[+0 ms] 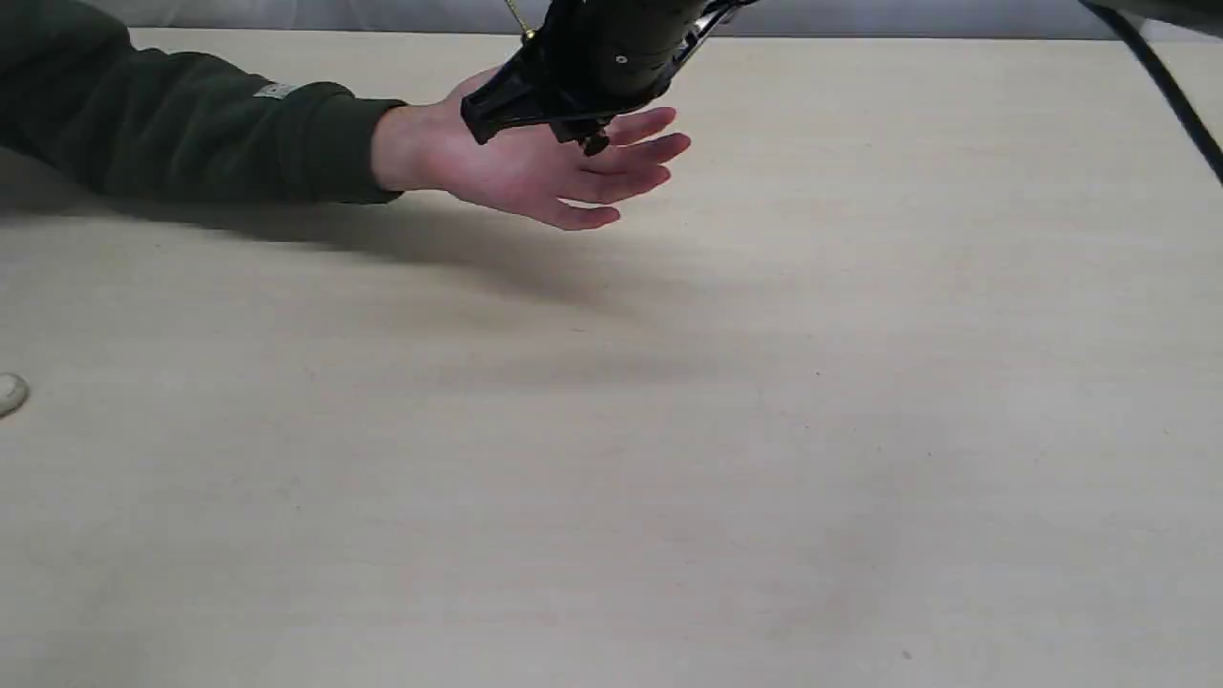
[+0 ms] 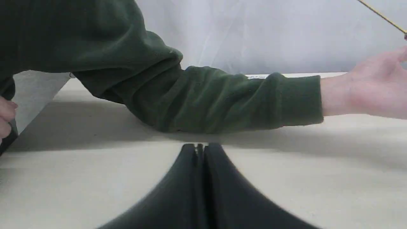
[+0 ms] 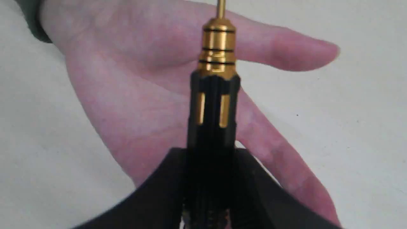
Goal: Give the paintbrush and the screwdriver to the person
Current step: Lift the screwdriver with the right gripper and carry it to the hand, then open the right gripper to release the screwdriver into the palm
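Note:
The person's open hand [image 1: 535, 177] is held palm up above the table, with its dark green sleeve [image 1: 191, 124] stretching to the left. My right gripper [image 1: 535, 96] hovers just over the palm, shut on the screwdriver [image 3: 213, 105] by its black handle. The gold collar and thin shaft [image 1: 522, 24] point upward. My left gripper [image 2: 199, 146] is shut with nothing in it, well above the table beside the person's forearm [image 2: 222, 101]. It is outside the exterior view. The paintbrush is out of view.
A small pale round object [image 1: 10, 392] lies at the table's left edge. A black cable [image 1: 1166, 86] hangs at the upper right. The person's other hand [image 2: 4, 117] shows at the edge of the left wrist view.

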